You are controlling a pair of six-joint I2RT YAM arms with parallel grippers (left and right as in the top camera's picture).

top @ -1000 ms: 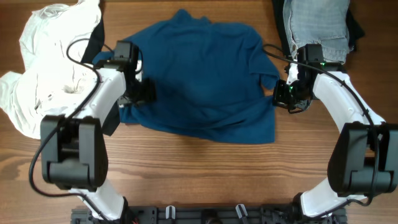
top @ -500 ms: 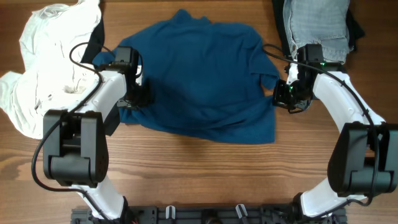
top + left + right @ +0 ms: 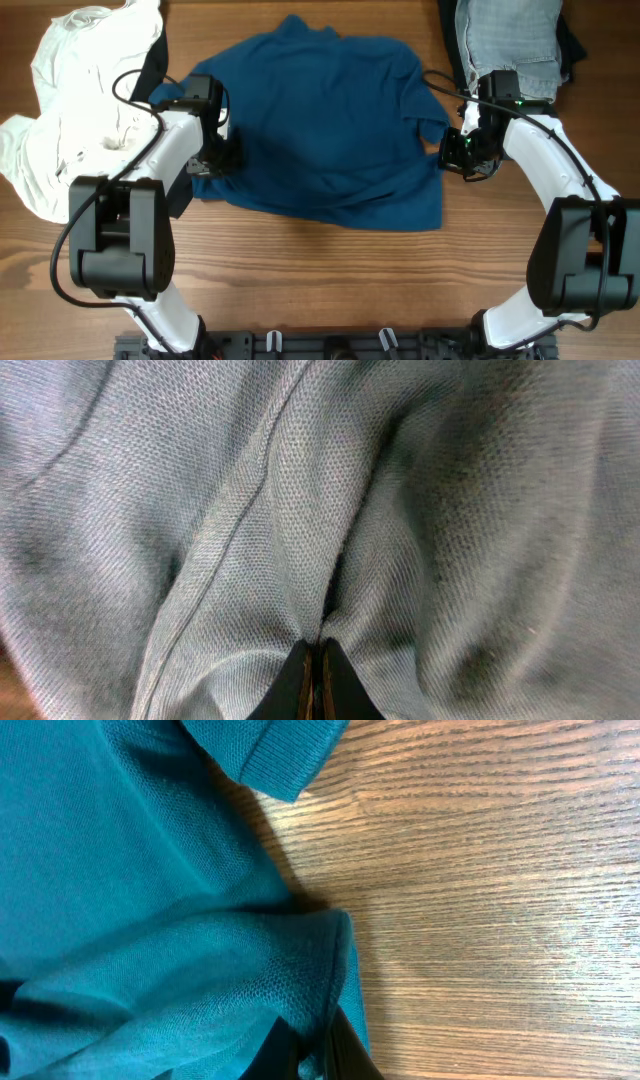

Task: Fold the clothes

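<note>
1 blue shirt (image 3: 330, 120), 1 white heap (image 3: 70, 110) — and 1 grey garment (image 3: 510, 35).

**Clamped onto the cloth**

Closed the left gripper (image 3: 318, 665) on a raised fold of the dark-blue shirt (image 3: 320, 120) at its left edge (jaws wide apart a second ago). Shifted slightly downward meanwhile.

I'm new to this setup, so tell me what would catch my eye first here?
A big dark-blue shirt lies spread across the middle of the wooden table, the left end effector and right end effector each pinched shut on a side edge. A white garment pile sits far left.
</note>
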